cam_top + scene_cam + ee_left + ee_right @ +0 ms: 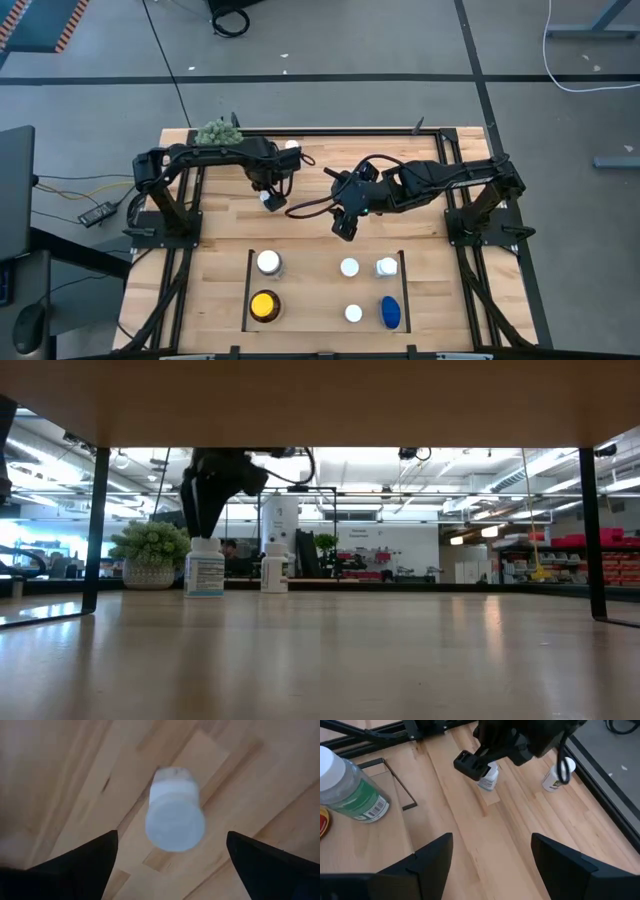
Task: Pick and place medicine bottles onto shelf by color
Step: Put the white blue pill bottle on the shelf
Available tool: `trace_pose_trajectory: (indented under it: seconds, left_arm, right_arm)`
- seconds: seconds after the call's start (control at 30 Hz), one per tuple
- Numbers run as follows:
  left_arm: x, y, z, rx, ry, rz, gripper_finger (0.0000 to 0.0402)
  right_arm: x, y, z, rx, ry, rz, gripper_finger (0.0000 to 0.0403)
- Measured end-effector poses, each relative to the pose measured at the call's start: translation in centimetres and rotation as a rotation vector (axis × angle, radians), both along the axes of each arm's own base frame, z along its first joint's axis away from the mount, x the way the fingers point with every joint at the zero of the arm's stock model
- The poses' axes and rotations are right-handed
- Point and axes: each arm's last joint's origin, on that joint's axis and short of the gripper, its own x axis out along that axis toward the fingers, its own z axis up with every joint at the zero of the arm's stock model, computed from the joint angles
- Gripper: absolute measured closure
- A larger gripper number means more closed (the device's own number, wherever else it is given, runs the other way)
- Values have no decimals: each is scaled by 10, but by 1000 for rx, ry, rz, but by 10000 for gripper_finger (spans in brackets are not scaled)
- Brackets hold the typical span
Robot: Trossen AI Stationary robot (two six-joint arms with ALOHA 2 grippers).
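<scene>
A white medicine bottle point(270, 200) stands upright on the wood behind the shelf. My left gripper point(172, 855) points down right over it and is open, one finger on each side of its white cap point(175, 826), touching nothing; in the low view the gripper point(205, 510) ends just above the bottle point(205, 568). A second white bottle point(292, 148) stands farther back. My right gripper point(345, 225) hangs open and empty over the table's middle. The shelf point(248, 290) holds several bottles, among them an amber yellow-capped one point(264, 305) and a blue one point(390, 312).
A green plant ball point(218, 131) sits at the far left corner. Both arm bases and black frame rails point(445, 160) flank the work area. A green-labelled white-capped bottle point(350, 787) stands at the shelf's far left corner. Bare wood lies between the two grippers.
</scene>
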Motion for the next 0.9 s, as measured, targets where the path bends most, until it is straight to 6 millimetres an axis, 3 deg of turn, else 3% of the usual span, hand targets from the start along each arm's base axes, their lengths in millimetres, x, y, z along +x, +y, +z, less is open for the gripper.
trace_pose_trajectory:
  seconds: [0.27,0.5,0.9]
  left_arm:
    - [-5,-13,-23,-33,18,-15,30]
    - [0,-23,-23,-24,-11,-37,31]
    - [3,-19,-23,43,-35,-26,33]
  right_arm:
    - [0,0,0,-2,1,2,128]
    - [0,0,0,-1,0,2,128]
    - [0,0,0,-1,0,2,128]
